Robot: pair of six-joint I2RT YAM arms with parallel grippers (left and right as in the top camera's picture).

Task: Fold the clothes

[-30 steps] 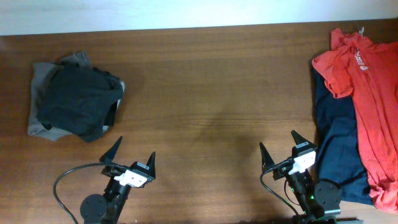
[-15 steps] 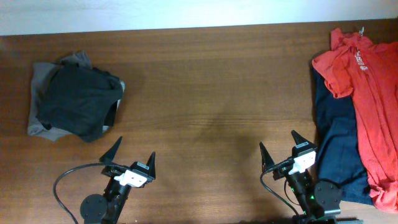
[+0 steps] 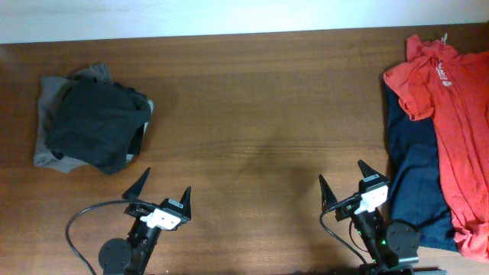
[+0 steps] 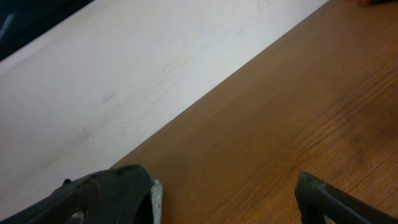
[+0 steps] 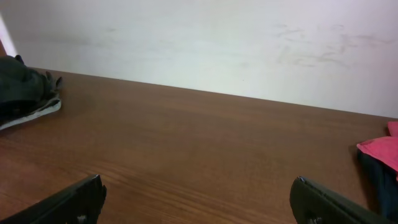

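Clothes lie in two heaps. At the left a folded black garment (image 3: 95, 122) rests on a grey one (image 3: 50, 95); its edge shows in the right wrist view as a black garment (image 5: 22, 87). At the right edge a red shirt (image 3: 451, 114) lies spread over a navy garment (image 3: 412, 191); a red corner (image 5: 379, 149) shows in the right wrist view. My left gripper (image 3: 164, 189) stands open at the front left, over bare wood, nothing between its fingers. My right gripper (image 3: 344, 174) is open too, just left of the navy garment. The left wrist view shows its gripper (image 4: 227, 190) above wood and the white wall.
The brown wooden table (image 3: 260, 114) runs between the two heaps. A white wall (image 5: 205, 43) borders its far edge. A black cable (image 3: 76, 221) loops beside the left arm's base at the front edge.
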